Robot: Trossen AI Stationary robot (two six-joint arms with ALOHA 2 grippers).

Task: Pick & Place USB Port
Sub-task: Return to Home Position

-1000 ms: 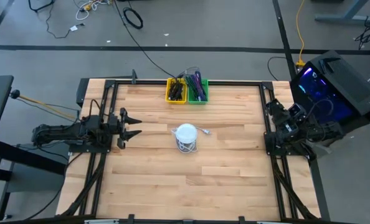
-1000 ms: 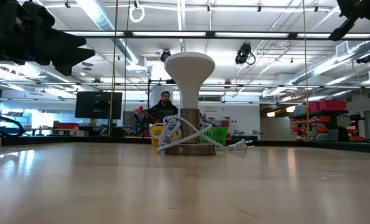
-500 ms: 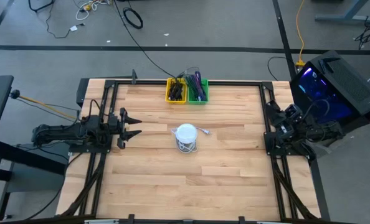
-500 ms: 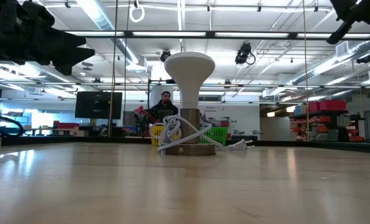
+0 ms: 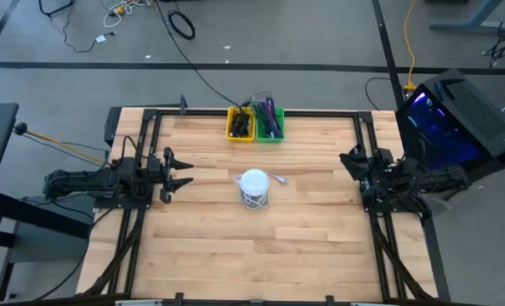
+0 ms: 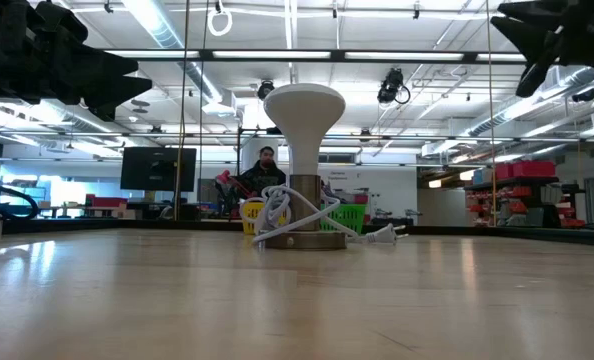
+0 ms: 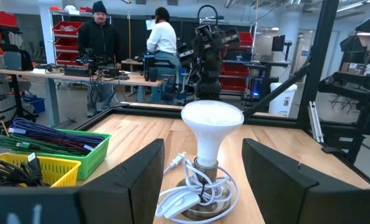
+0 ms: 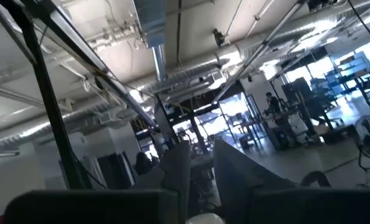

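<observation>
Left tool (image 5: 181, 169), fingers wide apart and empty, hovers just inside the bench (image 5: 235, 246) edge. Directly ahead of it stands a white lamp (image 5: 254, 182), with a white cord (image 5: 274, 178) coiled round its base. Right tool (image 5: 352, 161), showing a narrow gap between its fingers, faces it from beyond the lamp. Off to one side between the tools, black cables (image 5: 241, 124) fill the yellow bin (image 5: 240, 138) and purple cables (image 5: 271, 111) fill the adjoining green bin (image 5: 269, 139).

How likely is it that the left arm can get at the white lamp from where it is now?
Probably yes: the left claw is open and points at the white lamp, with only bare table between them. The right claw hangs at the opposite edge.
</observation>
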